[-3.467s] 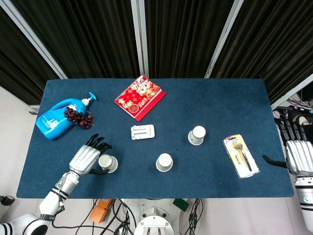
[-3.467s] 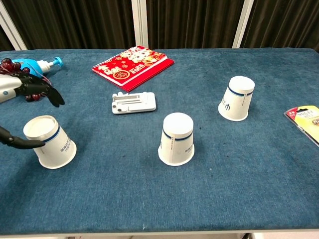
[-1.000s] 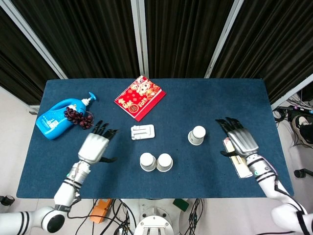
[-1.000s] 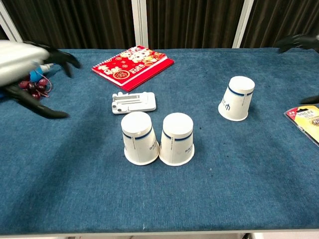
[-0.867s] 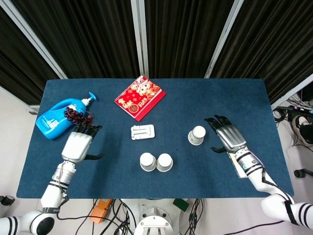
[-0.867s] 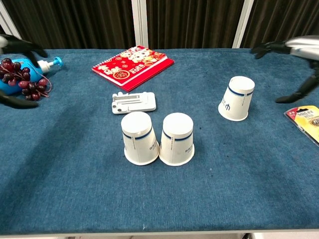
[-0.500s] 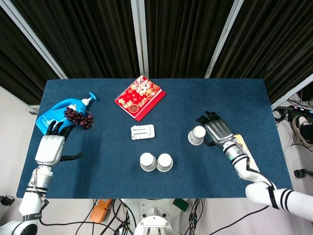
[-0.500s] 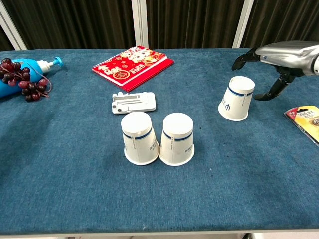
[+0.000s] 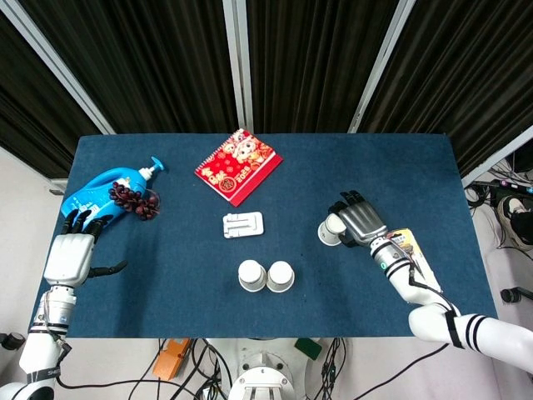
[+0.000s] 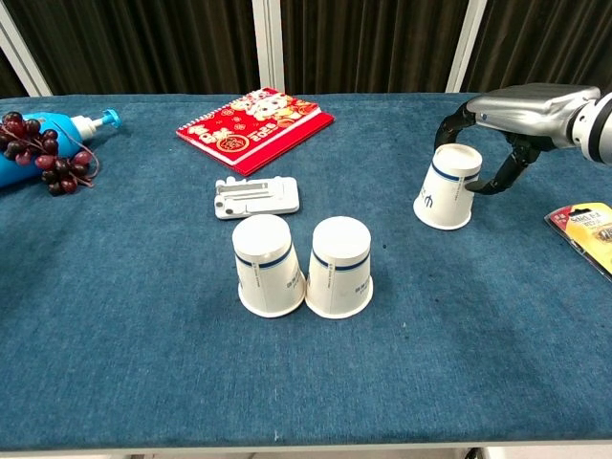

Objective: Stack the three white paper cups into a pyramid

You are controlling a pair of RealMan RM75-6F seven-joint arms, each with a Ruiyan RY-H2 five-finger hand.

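Two white paper cups stand upside down and touching near the table's front middle: the left cup and the right cup. The third paper cup, also upside down, sits to the right and leans slightly. My right hand wraps it, fingers curled over its far side and thumb against its near right side. My left hand hovers at the table's left edge with fingers spread and holds nothing; only the head view shows it.
A blue pump bottle with dark grapes on it lies at the far left. A red booklet and a white plastic holder lie behind the cups. A razor pack lies under my right forearm.
My right hand moved left onto the third cup and closed round it; the cup shifted a little left. My left hand drew back to the table's left edge.
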